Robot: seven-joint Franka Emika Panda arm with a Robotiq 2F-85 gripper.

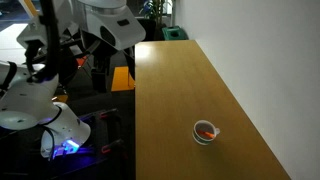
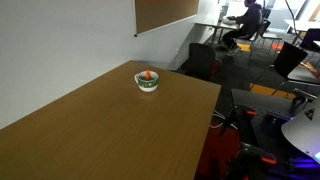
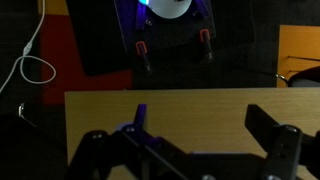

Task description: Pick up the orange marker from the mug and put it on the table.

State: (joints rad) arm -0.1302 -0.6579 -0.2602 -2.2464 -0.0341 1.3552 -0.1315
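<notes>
The table (image 1: 190,90) spans both exterior views. In an exterior view the white arm (image 1: 35,100) stands off its edge at 9 o'clock. In the wrist view the gripper (image 3: 190,150) gapes wide, holding nothing. The mug (image 1: 206,132) sits toward 5 o'clock on the tabletop, with the orange marker (image 1: 205,130) inside it.

You had free tabletop (image 1: 170,90) on every side of the mug (image 1: 206,132), which stood alone near one end, open from above. In an exterior view, a wall (image 2: 60,40) ran close along one long edge; office chairs (image 2: 205,58) stood beyond the end.
</notes>
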